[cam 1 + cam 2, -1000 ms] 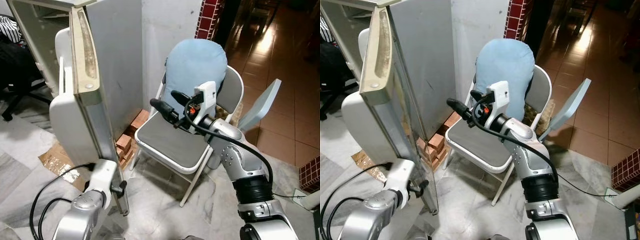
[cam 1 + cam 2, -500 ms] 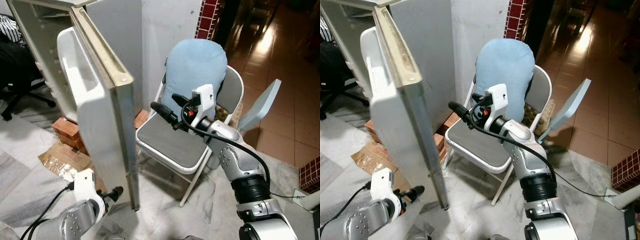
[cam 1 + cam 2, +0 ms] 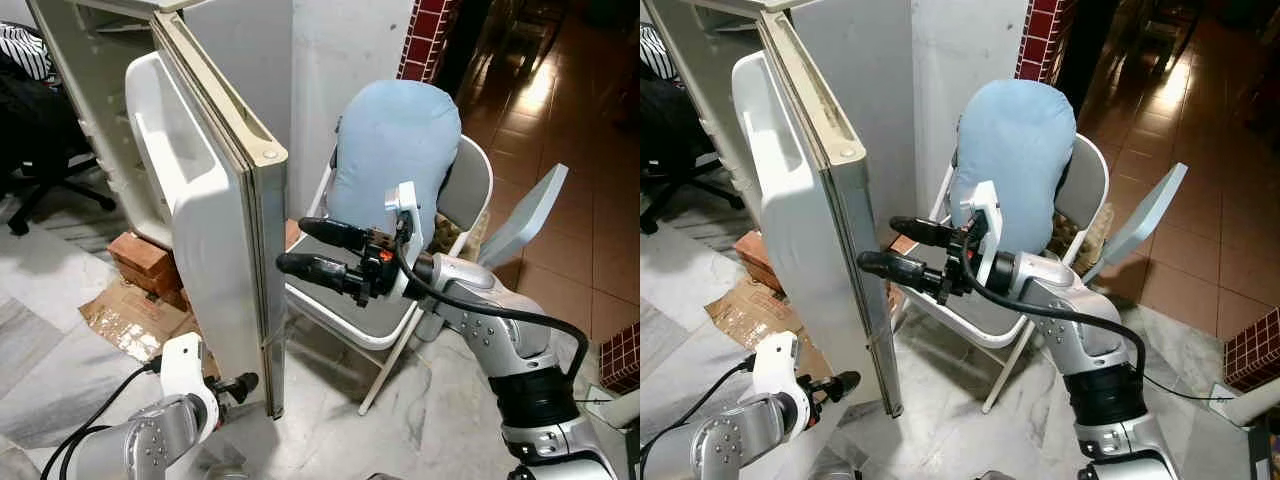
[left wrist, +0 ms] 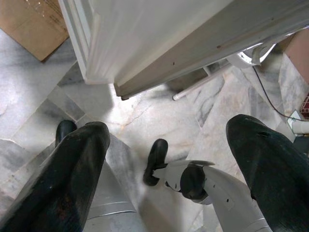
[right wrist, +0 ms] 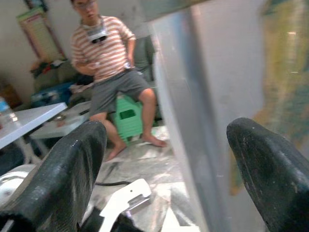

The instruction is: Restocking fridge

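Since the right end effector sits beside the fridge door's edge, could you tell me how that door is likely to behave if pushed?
The fridge door will probably swing rather than flex: it looks like a thick, rigid slab. It may feel fairly heavy, given its moulded inner liner. The open right end effector reaches its painted edge, which looks smooth, so the fingers could slip.

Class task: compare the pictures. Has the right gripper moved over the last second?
Yes. The right gripper has swung from over the chair seat toward the fridge door edge, fingers open.
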Available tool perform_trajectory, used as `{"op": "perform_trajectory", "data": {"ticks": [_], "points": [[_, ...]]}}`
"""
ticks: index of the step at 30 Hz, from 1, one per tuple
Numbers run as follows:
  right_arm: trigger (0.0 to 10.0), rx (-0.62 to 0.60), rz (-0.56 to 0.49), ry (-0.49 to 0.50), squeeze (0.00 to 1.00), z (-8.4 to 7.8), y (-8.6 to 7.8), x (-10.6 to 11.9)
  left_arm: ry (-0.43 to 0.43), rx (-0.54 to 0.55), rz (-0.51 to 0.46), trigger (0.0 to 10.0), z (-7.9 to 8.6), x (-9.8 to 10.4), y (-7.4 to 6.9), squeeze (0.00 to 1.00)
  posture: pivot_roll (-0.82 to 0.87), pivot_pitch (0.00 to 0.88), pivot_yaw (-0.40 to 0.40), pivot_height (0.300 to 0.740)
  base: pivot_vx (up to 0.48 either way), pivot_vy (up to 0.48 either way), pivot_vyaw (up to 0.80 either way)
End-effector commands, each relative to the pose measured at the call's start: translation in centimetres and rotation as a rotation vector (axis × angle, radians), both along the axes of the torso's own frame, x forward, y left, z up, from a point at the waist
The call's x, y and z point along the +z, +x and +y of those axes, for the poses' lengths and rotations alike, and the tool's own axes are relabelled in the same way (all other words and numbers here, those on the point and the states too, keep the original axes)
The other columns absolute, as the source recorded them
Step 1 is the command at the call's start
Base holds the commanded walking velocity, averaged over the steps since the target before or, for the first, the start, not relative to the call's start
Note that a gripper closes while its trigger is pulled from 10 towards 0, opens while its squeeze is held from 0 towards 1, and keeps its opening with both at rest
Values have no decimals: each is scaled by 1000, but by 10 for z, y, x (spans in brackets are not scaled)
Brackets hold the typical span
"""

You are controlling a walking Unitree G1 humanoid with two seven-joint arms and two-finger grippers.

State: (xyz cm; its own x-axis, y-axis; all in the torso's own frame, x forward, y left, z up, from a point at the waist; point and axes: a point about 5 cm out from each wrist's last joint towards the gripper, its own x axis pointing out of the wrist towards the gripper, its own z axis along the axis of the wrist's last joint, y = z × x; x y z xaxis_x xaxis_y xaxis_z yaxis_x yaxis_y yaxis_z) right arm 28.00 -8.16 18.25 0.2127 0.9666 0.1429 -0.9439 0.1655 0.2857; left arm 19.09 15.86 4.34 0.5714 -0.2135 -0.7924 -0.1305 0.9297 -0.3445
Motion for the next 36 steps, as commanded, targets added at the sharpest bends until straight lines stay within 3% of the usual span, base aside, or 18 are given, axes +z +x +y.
{"op": "perform_trajectory", "data": {"ticks": [1, 2, 5, 7, 10, 17, 19, 25, 27, 28, 30, 33, 36], "points": [[10000, -92, -34, -66, 0, 3, 11, -2, 5, -14, -8, 10000, -3, 3, -1, 0, 95, 0, -50, 740, 0, 0, 0], [10000, -92, -34, -66, 0, 3, 11, -2, 5, -14, -8, 10000, -3, 3, -1, 0, 95, 0, -50, 740, 0, 0, 0], [10000, -317, -55, -189, 0, 4, 35, -13, -2, -14, -8, 10000, -3, 3, -1, 0, 93, 0, -47, 740, 0, 0, 0], [10000, -404, -54, -196, 0, 4, 42, -11, -2, -16, -8, 10000, -4, 3, -1, 0, 93, 0, -47, 740, 0, 0, 0], [10000, -441, -39, -165, 0, 6, 45, -6, -3, -17, -8, 10000, -4, 2, -1, 0, 90, 0, -43, 740, 0, 0, 0], [10000, -419, -40, -82, 0, 22, 36, 5, 1, -30, -6, 10000, -4, 1, 2, 0, 80, 0, -33, 740, 0, 0, 0], [10000, -352, -39, -54, 0, 28, 29, 6, 0, -30, -8, 10000, -5, 0, 3, 0, 76, 0, -34, 740, 0, 0, 0], [10000, -264, -4, -23, 0, 23, 24, 1, -5, -32, -14, 10000, -5, 0, 5, 0, 78, 0, -35, 740, 0, 0, 0], [10000, -290, -7, -42, 0, 20, 26, -2, -4, -33, -14, 10000, -5, 0, 6, 0, 78, 0, -34, 740, 0, 0, 0], [10000, -350, -21, -126, 0, 12, 32, -12, -3, -32, -15, 10000, -5, 0, 6, 0, 80, 0, -33, 740, 0, 0, 0], [10000, -379, -32, -169, 0, 5, 36, -19, -2, -31, -15, 10000, -5, -1, 6, 0, 80, 0, -33, 740, 0, 0, 0], [10000, -381, -14, -161, 0, -1, 36, -22, -1, -31, -15, 10000, -4, -1, 5, 0, 83, 0, -31, 740, 0, 0, 0], [10000, -450, -33, -216, 0, -6, 41, -27, 1, -33, -16, 10000, -4, -1, 5, 0, 77, 0, -28, 740, 0, 0, 0]]}}
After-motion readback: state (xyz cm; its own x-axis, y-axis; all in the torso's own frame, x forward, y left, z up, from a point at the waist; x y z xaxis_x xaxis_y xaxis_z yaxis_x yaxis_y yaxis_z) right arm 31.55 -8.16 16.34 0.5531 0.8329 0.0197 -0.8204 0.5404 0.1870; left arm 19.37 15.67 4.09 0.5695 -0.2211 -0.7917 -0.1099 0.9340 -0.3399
